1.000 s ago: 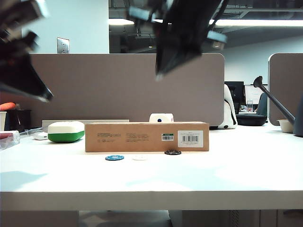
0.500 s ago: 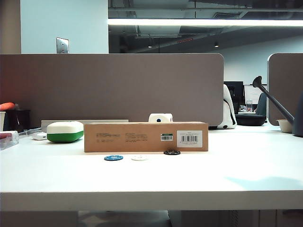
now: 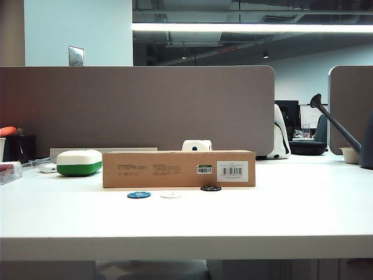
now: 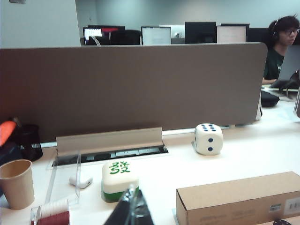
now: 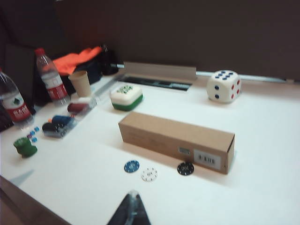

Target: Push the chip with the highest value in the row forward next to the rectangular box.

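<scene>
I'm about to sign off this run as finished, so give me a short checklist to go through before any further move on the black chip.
1. Black chip next to the rectangular box: ok, it lies close in front of the box's barcode end; touching or not, cannot tell.
2. Blue chip and white chip left behind in the row: ok, both lie farther from the box.
3. Box flat on the table: ok.
4. Left gripper clear of the chips: ok, it is raised above the table well away from the green-and-white case.
5. Right gripper clear of the chips: ok, well short of them.
6. Gripper openings: both look shut.
</scene>
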Robot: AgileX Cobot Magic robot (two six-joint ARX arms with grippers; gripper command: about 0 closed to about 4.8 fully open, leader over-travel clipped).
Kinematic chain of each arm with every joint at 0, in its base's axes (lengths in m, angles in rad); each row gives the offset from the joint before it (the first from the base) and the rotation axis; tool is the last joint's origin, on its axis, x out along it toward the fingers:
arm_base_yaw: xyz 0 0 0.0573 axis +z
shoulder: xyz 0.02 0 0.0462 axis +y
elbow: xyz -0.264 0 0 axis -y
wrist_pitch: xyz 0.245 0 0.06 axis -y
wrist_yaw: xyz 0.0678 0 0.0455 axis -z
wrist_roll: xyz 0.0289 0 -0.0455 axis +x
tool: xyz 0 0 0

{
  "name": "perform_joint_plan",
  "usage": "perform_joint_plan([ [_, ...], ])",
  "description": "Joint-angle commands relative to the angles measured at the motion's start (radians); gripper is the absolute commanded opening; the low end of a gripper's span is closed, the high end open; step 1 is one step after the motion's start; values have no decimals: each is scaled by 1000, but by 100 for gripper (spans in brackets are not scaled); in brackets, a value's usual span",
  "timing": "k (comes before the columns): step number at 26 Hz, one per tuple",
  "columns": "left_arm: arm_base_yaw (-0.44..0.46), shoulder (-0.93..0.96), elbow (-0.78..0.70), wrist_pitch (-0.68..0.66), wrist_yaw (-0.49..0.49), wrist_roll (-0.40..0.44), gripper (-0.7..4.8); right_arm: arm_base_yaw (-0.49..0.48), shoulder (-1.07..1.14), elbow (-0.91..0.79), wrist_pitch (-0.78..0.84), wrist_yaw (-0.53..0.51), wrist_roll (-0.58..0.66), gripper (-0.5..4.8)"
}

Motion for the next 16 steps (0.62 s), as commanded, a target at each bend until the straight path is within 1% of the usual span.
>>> perform_joint_plan([
  [1, -17, -42, 5, 6, 3, 1, -5, 0, -4, -8, -2, 0, -2, -9],
  [8, -17, -77, 5, 6, 5, 1, -5, 0, -5, -8, -7, -1, -2, -9],
  [16, -17, -182, 5, -19, 5, 1, -5, 0, -5, -8, -7, -1, -2, -9],
])
